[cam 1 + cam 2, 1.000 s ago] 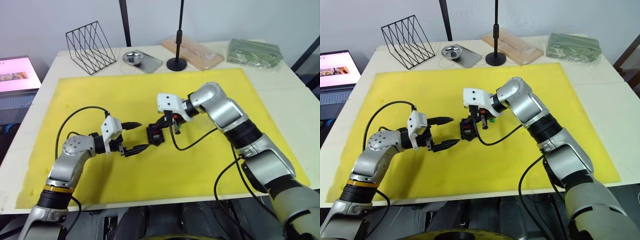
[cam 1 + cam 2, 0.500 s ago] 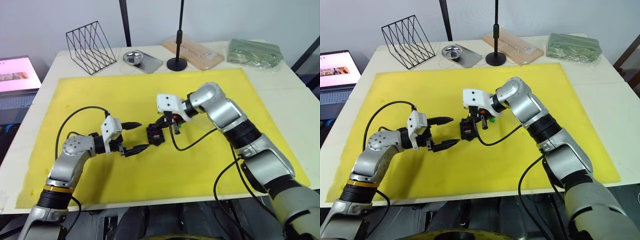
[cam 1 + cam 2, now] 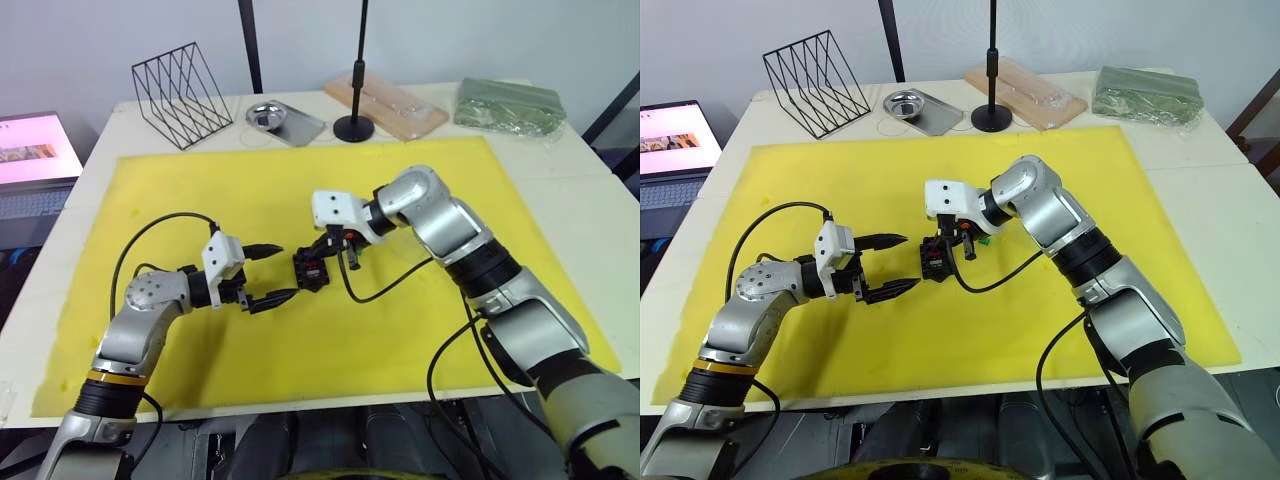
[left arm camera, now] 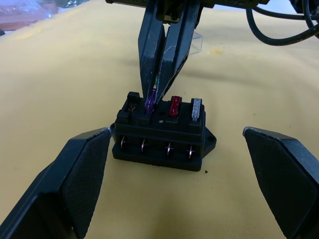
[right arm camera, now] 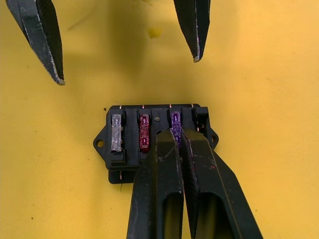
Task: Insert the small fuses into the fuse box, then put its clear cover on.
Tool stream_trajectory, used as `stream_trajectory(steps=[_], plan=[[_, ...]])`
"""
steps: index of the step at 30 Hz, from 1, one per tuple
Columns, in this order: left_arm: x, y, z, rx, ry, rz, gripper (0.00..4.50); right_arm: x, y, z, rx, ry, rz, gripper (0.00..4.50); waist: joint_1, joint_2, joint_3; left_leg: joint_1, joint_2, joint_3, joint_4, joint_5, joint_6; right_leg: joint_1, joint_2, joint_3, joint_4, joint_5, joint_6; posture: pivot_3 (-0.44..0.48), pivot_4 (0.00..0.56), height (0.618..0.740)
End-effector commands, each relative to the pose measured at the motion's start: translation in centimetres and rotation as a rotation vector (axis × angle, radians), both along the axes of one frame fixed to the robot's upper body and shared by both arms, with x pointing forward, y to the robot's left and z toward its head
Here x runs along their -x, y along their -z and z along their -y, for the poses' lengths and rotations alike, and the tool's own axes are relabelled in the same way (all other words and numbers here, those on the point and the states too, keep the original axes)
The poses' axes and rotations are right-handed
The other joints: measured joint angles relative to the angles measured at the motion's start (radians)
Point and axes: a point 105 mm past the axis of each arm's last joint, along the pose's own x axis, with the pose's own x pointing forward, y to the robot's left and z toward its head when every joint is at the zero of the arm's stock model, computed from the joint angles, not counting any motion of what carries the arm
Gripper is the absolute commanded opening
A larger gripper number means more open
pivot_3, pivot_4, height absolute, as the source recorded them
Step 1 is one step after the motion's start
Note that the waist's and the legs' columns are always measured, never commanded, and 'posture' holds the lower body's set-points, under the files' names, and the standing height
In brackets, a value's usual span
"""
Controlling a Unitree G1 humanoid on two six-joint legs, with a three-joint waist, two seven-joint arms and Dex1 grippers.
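Note:
The black fuse box lies on the yellow mat, between both grippers. A grey fuse and a red fuse stand in two of its slots. My right gripper is shut on a purple fuse that sits in the slot beside the red one. The end slot is bare. My left gripper is open just left of the box, one finger on each side of it, not touching. The clear cover rests on the mat behind the right gripper. A green fuse lies beside that gripper.
At the table's back stand a black wire rack, a metal tray, a black stand base, a clear-wrapped wooden board and a green packet. A laptop sits far left. A yellow foam crumb lies near the box.

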Motion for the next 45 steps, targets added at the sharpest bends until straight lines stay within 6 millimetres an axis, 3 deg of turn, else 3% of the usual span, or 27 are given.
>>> stream_trajectory(steps=[1, 22, 27, 45], plan=[[-0.1, -0.8, 0.0, -0.001, 0.001, 0.043, 4.50, 0.1, -0.2, -0.4, 0.013, -0.020, 0.024, 0.03, 0.000, 0.000, 0.000, 0.000, 0.000, 0.000, 0.000, 0.000, 0.000, 0.000, 0.000, 0.000, 0.000, 0.000, 0.000, 0.000, 0.150, 0.740], [-0.1, -0.8, 0.0, -0.003, 0.004, 0.043, 4.50, 0.1, -0.5, -0.4, -0.007, -0.025, 0.025, 0.03, -0.001, 0.000, 0.000, 0.000, 0.000, 0.000, 0.000, 0.000, 0.000, 0.000, 0.000, 0.000, 0.000, 0.000, 0.000, 0.000, 0.150, 0.740], [-0.1, -0.8, 0.0, -0.005, 0.008, 0.042, 4.50, 0.2, -0.4, -0.4, -0.011, -0.024, 0.019, 1.30, -0.001, 0.000, 0.000, 0.000, 0.000, 0.000, 0.000, 0.000, 0.000, 0.000, 0.000, 0.000, 0.000, 0.000, 0.000, 0.000, 0.150, 0.740], [-0.2, -0.8, 0.0, -0.005, 0.011, 0.046, 4.50, 0.9, -2.7, -0.4, -0.088, -0.023, -0.009, 1.30, 0.000, 0.000, 0.000, 0.000, 0.000, 0.000, 0.000, 0.000, 0.000, 0.000, 0.000, 0.000, 0.000, 0.000, 0.000, 0.000, 0.150, 0.740]])
